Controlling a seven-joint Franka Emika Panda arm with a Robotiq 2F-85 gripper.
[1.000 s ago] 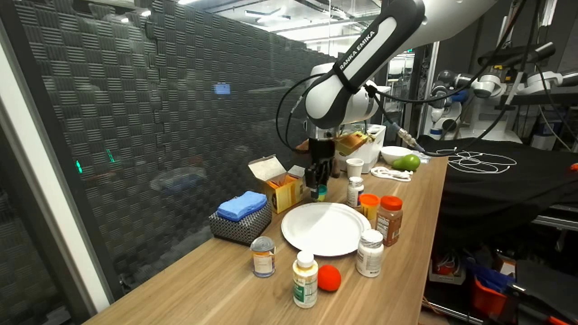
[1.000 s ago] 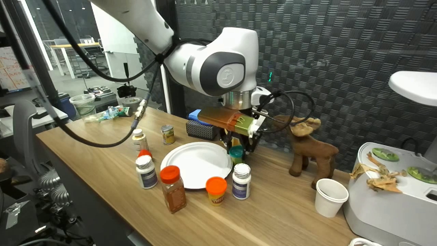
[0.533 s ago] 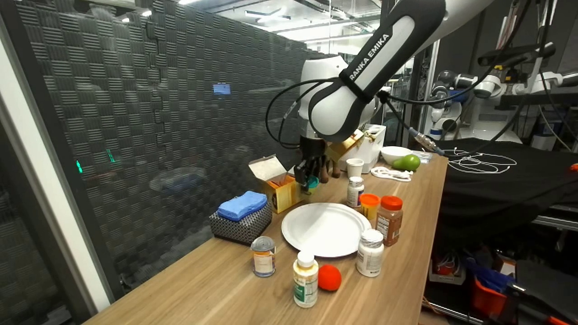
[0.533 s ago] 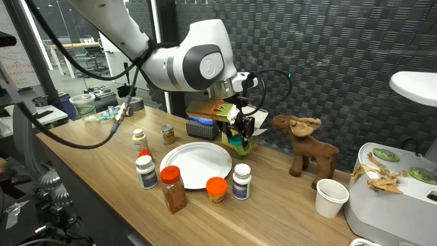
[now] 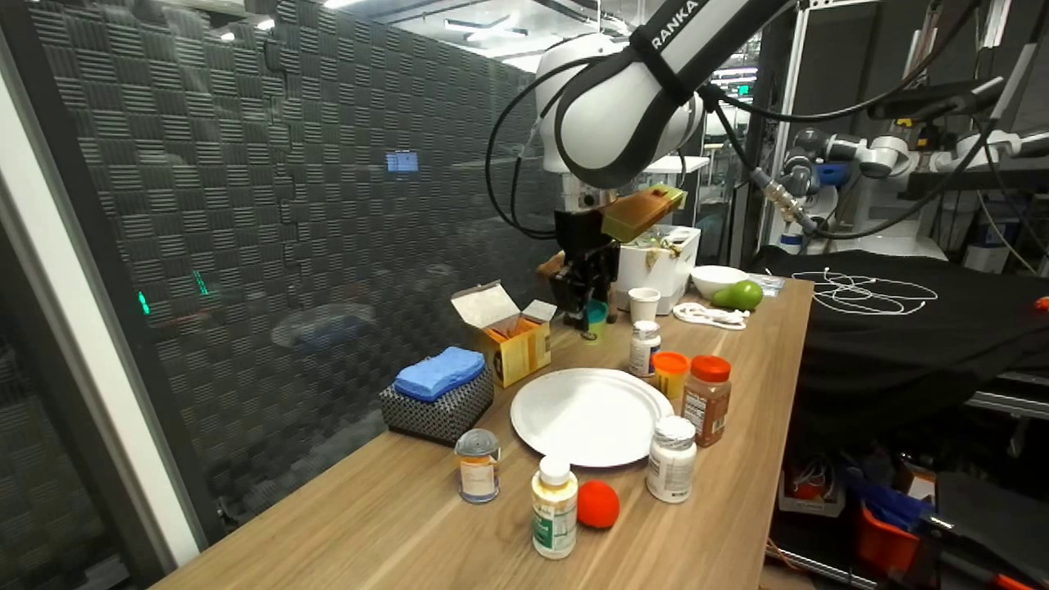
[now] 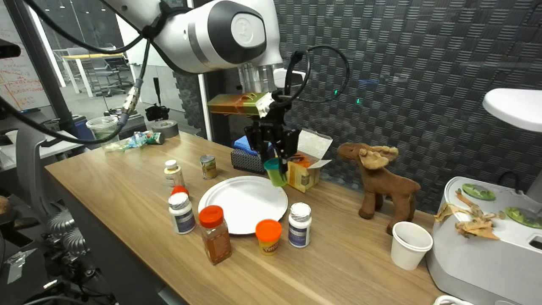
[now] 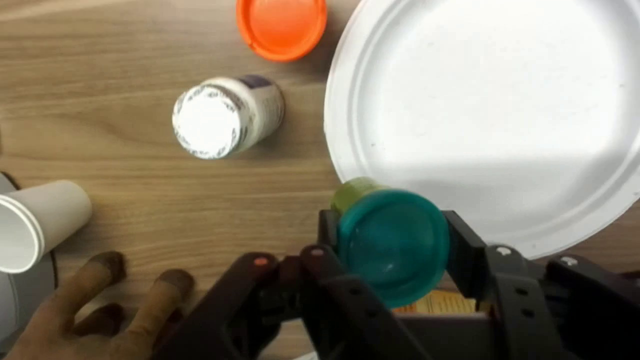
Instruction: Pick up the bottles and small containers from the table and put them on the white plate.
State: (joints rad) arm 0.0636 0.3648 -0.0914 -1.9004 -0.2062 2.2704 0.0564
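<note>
In the wrist view the carrying step appears to be in hand: the gripper point(image 7: 390, 232) has its fingers clamped on either side of the one teal-lidded green tub point(image 7: 395, 260), which hangs by the edge of the one white plate point(image 7: 492, 95); I cannot tell whether it is over the rim. The next move likely calls for shifting the tub inward above the plate, lowering it and spreading the fingers. Near the plate is one white pill bottle point(image 7: 230, 116). In an exterior view, beside the plate, I count one metal can point(image 5: 478, 471), one green-labelled bottle point(image 5: 555, 515), one red-capped jar point(image 5: 707, 401) and another white pill bottle point(image 5: 672, 465). In an exterior view, one Play-Doh tub point(image 6: 268, 237) makes six containers around the plate, none on it; one opened yellow carton point(image 6: 303, 176) stands just beyond it.
</note>
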